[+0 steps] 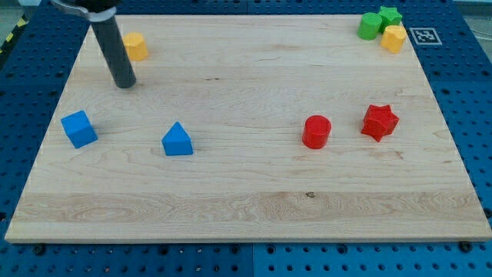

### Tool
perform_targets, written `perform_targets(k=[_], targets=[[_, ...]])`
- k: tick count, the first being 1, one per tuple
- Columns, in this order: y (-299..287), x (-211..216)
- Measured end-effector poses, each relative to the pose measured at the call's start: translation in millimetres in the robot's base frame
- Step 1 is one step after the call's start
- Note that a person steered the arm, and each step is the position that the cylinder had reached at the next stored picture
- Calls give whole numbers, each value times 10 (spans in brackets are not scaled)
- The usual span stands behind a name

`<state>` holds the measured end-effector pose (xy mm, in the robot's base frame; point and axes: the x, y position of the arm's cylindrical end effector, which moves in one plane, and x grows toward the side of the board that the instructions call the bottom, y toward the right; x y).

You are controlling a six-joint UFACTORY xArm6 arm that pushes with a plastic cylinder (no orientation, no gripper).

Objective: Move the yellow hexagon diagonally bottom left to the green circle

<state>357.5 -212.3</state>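
The tool here is a plain dark rod with no jaws, so there is nothing to spread, press together or pinch; it can only shove. My tip (124, 83) rests on the tabletop (246, 208) with no block against it. The yellow hexagon (136, 46) lies just beyond my tip toward the view's top and slightly right. The rod's shaft crosses its left edge in the picture, so I cannot tell whether they touch. I take this one for the hexagon, though its outline is small and soft. Far off to my tip's right, at the view's top corner, sits the green circle (370, 26), close against a green star (390, 15) and a second yellow block (393, 38). The yellow hexagon looks like a small, stiff, light piece that should slide readily on smooth wood and may spin if pushed off-centre. There is no taking hold of it. The contact should go on a flat face at its left side, centred, driving it rightward toward the spot below-left of the green circle.
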Motion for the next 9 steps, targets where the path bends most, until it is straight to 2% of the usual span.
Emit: perform_targets(k=[1,4,9], targets=[[-164,-309],[-354,-733],[588,-617]])
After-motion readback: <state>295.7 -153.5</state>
